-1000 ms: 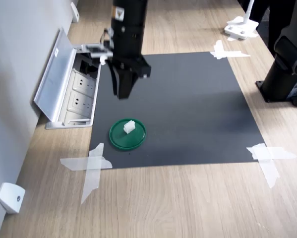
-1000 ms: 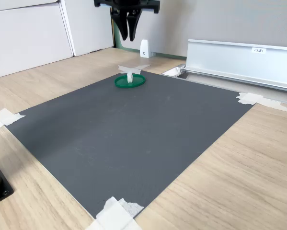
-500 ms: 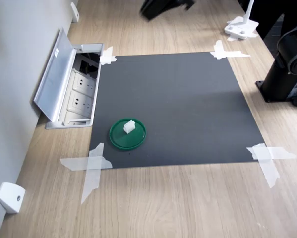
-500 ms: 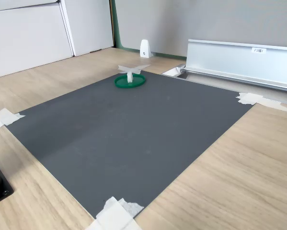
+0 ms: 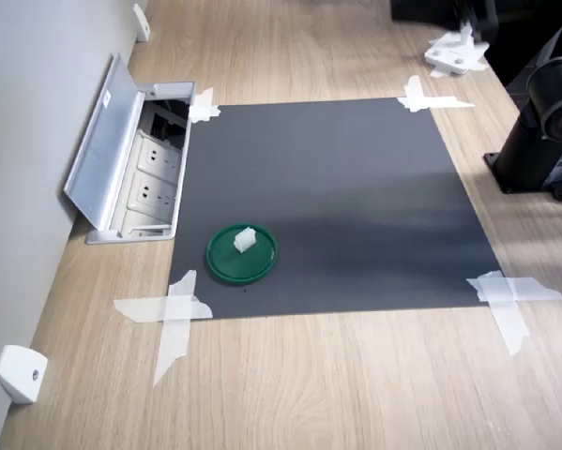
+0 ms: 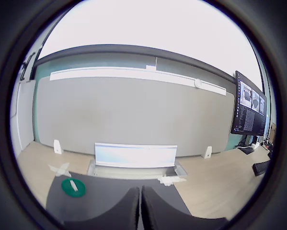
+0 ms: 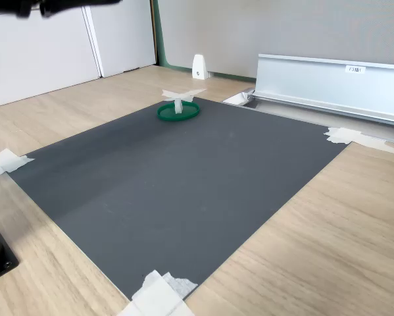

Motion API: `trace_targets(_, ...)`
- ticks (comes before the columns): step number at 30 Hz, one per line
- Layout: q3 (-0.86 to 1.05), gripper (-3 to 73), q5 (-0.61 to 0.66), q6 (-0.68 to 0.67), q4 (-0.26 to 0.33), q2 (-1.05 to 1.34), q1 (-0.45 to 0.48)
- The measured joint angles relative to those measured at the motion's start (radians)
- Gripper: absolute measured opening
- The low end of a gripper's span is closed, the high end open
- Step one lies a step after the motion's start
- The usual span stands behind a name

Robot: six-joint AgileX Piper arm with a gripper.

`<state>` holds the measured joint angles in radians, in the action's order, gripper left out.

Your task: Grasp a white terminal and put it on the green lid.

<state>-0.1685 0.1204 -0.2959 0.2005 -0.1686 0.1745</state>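
Note:
The white terminal (image 5: 245, 240) sits on the green lid (image 5: 242, 254), near the front left corner of the dark mat (image 5: 356, 197) in the first exterior view. In the second exterior view the green lid (image 7: 178, 112) and the white terminal (image 7: 178, 105) lie at the mat's far corner. My gripper (image 6: 140, 191) is shut with nothing between its fingers, high up and far from the green lid (image 6: 73, 188). Only a dark blur of the arm (image 5: 435, 9) shows at the first exterior view's top edge.
An open floor socket box with a raised metal flap (image 5: 121, 159) lies beside the mat. White tape (image 5: 173, 314) holds the mat's corners. A white wedge piece (image 5: 20, 373) stands by the wall. The arm's black base (image 5: 543, 131) is at the first exterior view's right.
The arm has lifted from above the lid and swung away toward the first exterior view's upper right. The terminal has stayed on the lid.

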Motion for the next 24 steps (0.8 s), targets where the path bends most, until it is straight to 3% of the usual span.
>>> trace_targets(5,0.116,-0.6,0.028,0.072,-0.100,0.063,0.000)
trace_targets(14,0.138,-0.6,0.030,0.224,-0.201,0.065,0.000)
trace_targets(24,0.138,-0.6,0.034,0.251,-0.215,0.065,0.000)
